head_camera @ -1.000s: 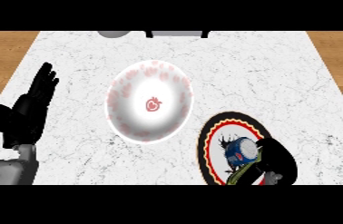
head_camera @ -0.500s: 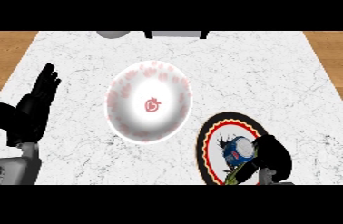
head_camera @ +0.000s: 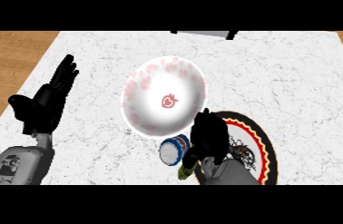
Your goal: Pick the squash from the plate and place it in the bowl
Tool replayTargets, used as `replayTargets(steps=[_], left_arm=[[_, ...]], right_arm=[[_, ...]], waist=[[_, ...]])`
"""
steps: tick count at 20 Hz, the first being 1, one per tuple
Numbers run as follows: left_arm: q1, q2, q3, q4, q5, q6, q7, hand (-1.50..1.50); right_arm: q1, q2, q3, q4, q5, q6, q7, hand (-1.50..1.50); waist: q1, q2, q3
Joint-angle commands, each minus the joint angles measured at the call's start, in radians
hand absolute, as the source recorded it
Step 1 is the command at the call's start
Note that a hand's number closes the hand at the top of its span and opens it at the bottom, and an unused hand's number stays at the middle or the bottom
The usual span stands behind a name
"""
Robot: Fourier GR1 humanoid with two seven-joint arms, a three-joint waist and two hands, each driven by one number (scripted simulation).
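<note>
right robot hand sits low center-right of frame, fingers curled round the squash; only a dark green-yellow bit of it pokes out under the hand, at the plate's left rim. looks like the squash is lifted off the plate & partway toward the bowl, which sits just up-left of the hand, mid frame. a small blue-rimmed round thing lies on the table just left of the hand, between bowl & plate; can't tell what it is.

left robot hand rests at left edge, fingers straight & up, nothing in it.

step in hand, as i read it: carry to bowl. to do it well: keep the hand closed on the squash, raise enough to pass over the bowl's near rim w/o clipping it, swing up-left till it's over the bowl's middle (red mark), lower, then let go. mind the blue thing on the way.
</note>
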Motion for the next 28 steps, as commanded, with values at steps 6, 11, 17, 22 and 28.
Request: replayTargets(steps=[6, 11, 17, 22, 28], left_arm=[[-0.036, -0.018, -0.023, 0.058, -0.014, -0.009, 0.005, 0.0], [-0.04, -0.017, -0.013, 0.062, -0.031, 0.019, 0.014, 0.0], [-0.035, -0.013, 0.002, 0.089, -0.026, 0.01, -0.019, 0.0], [-0.062, -0.01, 0.014, 0.065, -0.025, 0.022, 0.008, 0.0], [-0.041, -0.019, 0.014, 0.056, -0.037, 0.041, 0.014, 0.0]], right_arm=[[-0.371, 0.015, 0.24, 0.023, 0.016, -0.088, 0.23, 1.5], [-0.548, 0.015, 0.212, -0.009, 0.096, -0.131, 0.341, 1.5], [-0.699, 0.015, 0.163, 0.031, 0.069, -0.14, 0.434, 1.5], [-0.765, 0.015, 0.112, 0.087, 0.027, -0.21, 0.454, 1.5], [-0.75, 0.015, 0.104, 0.186, -0.013, -0.355, 0.421, 1.5]], waist=[[0.009, -0.007, 0.0], [-0.023, -0.023, 0.001], [-0.027, -0.016, -0.001], [-0.049, -0.012, 0.002], [-0.058, -0.005, 0.003]])
